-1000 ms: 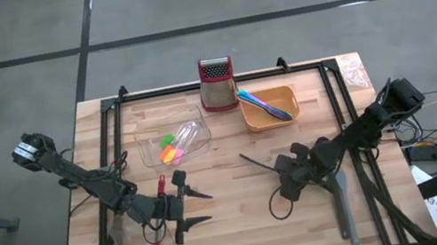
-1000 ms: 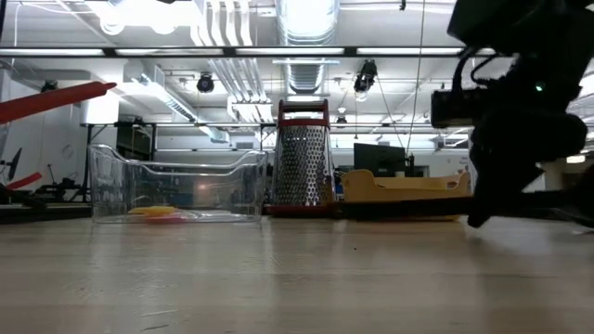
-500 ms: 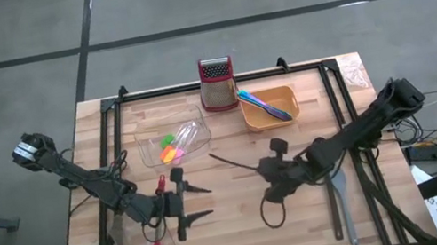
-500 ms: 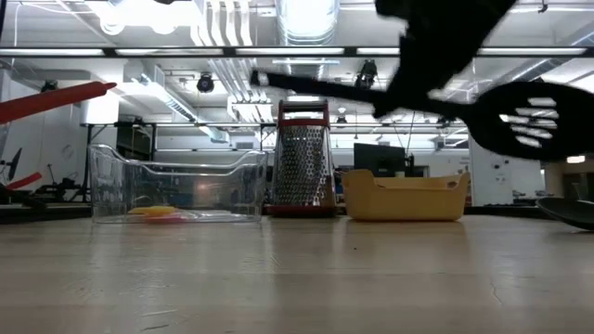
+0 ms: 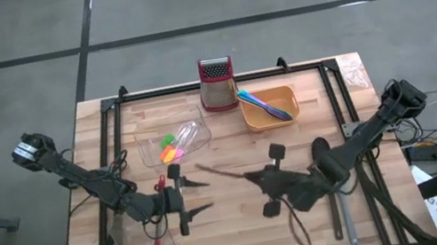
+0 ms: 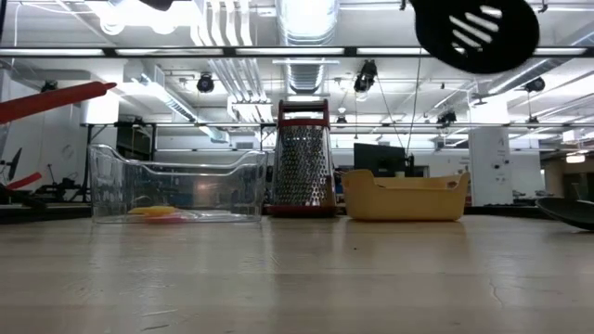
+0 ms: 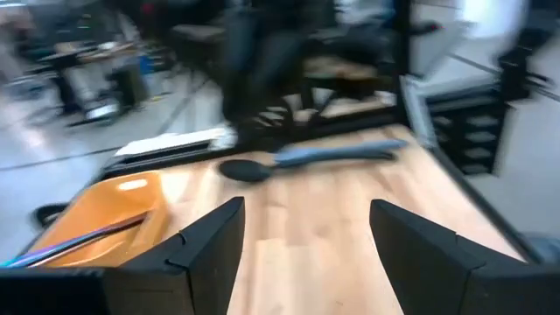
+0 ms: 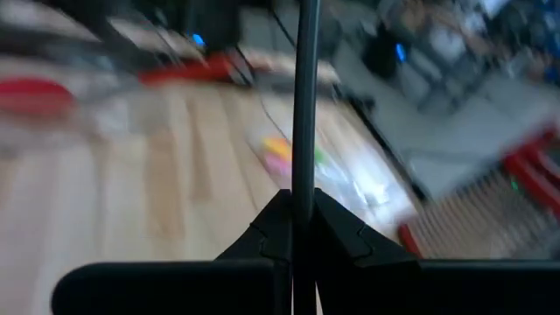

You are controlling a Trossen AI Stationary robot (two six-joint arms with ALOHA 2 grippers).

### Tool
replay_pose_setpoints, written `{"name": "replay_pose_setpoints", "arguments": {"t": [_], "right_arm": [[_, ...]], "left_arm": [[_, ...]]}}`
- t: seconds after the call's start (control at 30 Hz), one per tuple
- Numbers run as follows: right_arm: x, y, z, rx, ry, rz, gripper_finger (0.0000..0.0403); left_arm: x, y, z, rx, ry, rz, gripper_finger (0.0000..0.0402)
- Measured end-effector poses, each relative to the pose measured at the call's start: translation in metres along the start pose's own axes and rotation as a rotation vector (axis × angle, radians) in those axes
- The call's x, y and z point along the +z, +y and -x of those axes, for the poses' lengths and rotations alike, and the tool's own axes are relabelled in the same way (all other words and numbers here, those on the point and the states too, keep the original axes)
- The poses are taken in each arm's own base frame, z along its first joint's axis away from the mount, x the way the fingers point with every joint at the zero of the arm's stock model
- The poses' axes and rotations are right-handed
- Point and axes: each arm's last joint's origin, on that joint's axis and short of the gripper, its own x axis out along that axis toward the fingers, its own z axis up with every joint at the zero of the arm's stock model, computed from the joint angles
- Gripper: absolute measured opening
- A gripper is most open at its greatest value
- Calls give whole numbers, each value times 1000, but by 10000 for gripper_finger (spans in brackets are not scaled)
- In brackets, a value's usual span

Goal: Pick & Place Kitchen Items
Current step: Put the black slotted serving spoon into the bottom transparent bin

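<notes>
1. Spatula [image 5: 237, 176], black and slotted, is hanging above the middle of the table [image 5: 246, 226], its long axis lying roughly left to right, handle tip pointing toward the clear tub [image 5: 172, 141] near the far left.
2. Right gripper [image 5: 267, 182] is clamping the handle between closed fingers [image 8: 271, 229], the slotted head trailing toward the right side.
3. Left gripper [image 5: 180, 203] is waiting just left of the table's middle, fingers [image 7: 206, 241] spread apart, holding nothing.
4. Orange tray [image 5: 271, 119] is sitting at the far edge, beside the grater [image 5: 216, 83].

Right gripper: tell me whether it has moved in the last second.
Yes. In the high view the right gripper, jaws shut on the black slotted spatula, has swung leftward across the table, away from the grey spatula.
</notes>
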Motion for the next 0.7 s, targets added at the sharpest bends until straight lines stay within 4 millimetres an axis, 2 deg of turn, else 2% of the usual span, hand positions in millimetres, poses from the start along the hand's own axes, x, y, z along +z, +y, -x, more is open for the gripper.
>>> {"name": "replay_pose_setpoints", "arguments": {"t": [0.1,0.23,0.33,0.7], "right_arm": [[10,7,4,59,-103,21,16],[14,12,-1,136,-205,23,24],[11,12,-7,144,-223,43,21],[13,9,-20,151,-281,39,20]], "left_arm": [[3,5,-2,64,-27,13,252],[13,9,-5,-4,-124,25,252],[20,11,-6,-72,-205,36,252],[24,27,-13,-8,-247,71,252]]}}
